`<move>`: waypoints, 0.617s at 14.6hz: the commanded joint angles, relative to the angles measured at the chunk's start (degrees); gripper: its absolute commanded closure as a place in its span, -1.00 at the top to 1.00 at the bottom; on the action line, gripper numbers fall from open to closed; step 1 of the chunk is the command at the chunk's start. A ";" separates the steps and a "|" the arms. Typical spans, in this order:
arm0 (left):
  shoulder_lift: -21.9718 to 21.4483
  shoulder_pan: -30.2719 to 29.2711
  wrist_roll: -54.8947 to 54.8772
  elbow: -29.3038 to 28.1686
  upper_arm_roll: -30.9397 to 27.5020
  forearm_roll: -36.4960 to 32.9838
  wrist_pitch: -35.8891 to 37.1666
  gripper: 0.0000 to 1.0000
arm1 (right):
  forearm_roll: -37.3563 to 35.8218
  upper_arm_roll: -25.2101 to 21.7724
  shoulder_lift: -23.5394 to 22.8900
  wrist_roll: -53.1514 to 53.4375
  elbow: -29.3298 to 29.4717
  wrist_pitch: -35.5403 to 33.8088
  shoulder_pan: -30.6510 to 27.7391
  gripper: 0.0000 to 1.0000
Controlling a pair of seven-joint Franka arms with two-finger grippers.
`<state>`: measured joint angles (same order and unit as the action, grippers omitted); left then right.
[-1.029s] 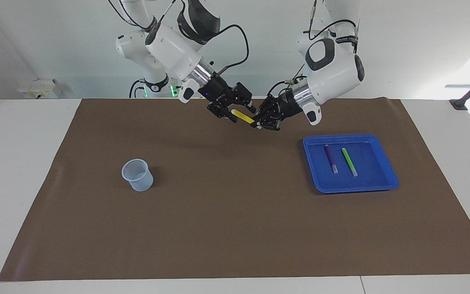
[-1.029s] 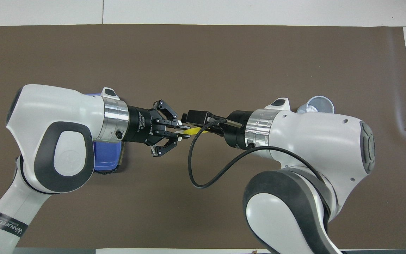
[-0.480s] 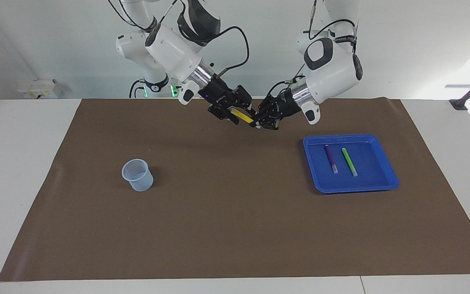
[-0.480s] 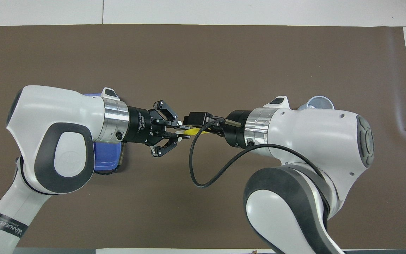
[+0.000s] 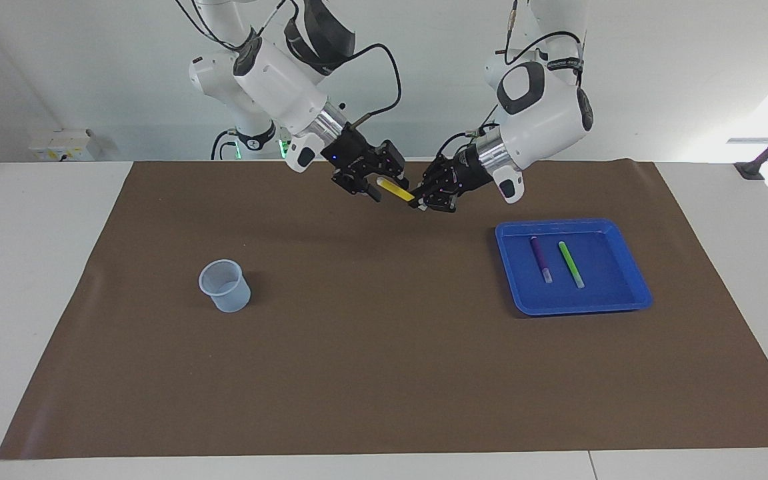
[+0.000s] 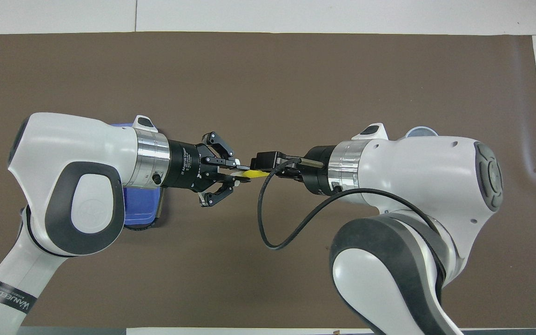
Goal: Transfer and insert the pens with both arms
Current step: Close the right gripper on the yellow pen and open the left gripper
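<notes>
Above the brown mat point(image 5: 384, 373), the left pincer point(image 5: 417, 202), lettered "2F Adaptive Gripper", clenches the yellow pen point(image 5: 395, 190); whether the right pincer point(image 5: 377, 190) grips it is unclear.

A white table point(image 5: 37, 280) carries a brown mat point(image 5: 384, 373) that covers most of its top. On the mat, toward the right arm's end, stands a pale translucent cup point(image 5: 225, 285), upright. Toward the left arm's end lies a blue tray point(image 5: 631, 277), flat on the mat, well apart from the cup.
</notes>
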<state>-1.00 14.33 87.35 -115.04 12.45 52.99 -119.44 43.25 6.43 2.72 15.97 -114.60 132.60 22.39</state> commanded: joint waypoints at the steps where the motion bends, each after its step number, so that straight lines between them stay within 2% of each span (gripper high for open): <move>1: -1.99 0.52 -1.04 -2.12 -0.58 1.15 -1.06 -1.00 | -1.41 0.60 0.53 1.43 0.16 -0.59 -0.68 0.35; 4: -1.99 0.52 -1.04 -2.12 -0.58 1.07 -1.15 -1.00 | -1.41 0.60 0.53 1.34 0.16 -0.41 -0.68 0.06; 7: -1.99 0.52 -1.04 -2.12 -0.58 1.07 -1.15 -1.00 | -1.41 0.60 0.53 1.25 0.16 -0.15 -0.77 -0.59; 8: -1.99 0.52 -1.04 -2.12 -0.58 1.15 -1.15 -1.00 | -1.41 0.60 0.53 1.16 0.16 -0.15 -0.77 -0.92; 9: -1.99 0.52 -1.04 -2.12 -0.58 1.07 -1.15 -1.00 | -1.41 0.60 0.53 1.08 0.08 -0.15 -0.77 -1.00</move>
<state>-0.99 14.35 87.33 -115.09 12.46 53.02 -119.54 43.26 6.54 2.74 15.99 -114.36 132.68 22.39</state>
